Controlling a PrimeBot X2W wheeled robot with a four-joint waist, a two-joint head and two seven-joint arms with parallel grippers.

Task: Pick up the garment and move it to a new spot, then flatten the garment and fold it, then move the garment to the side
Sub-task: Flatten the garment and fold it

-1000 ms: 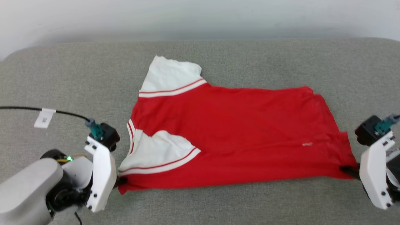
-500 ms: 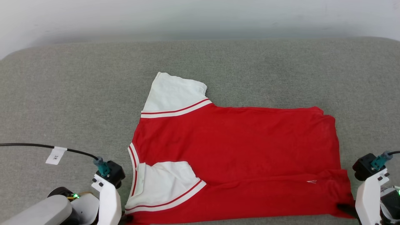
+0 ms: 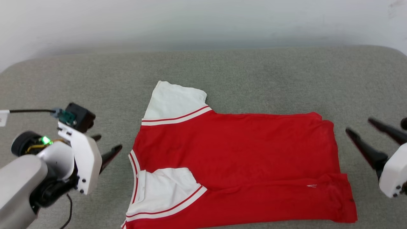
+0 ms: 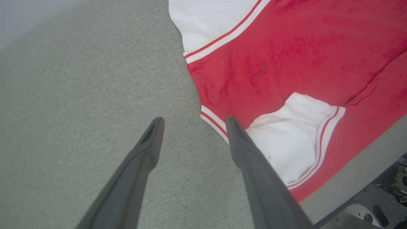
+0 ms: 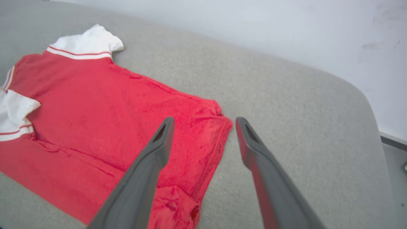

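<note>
Red jersey T-shirt (image 3: 235, 159) lies flat on the grey table (image 3: 254, 73), near sleeve folded onto its body. Left hand (image 3: 108, 142) beside the collar and right hand (image 3: 359, 125) beside the hem, both open, empty, clear of cloth; judged placed for the next fold

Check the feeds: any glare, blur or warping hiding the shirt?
Head view: soft even light, no glare, garment crisp. Left wrist view: wide-angle bending, left hand close and soft-edged. Right wrist view: garment slightly smeared, red tint on one finger of the right hand.
</note>
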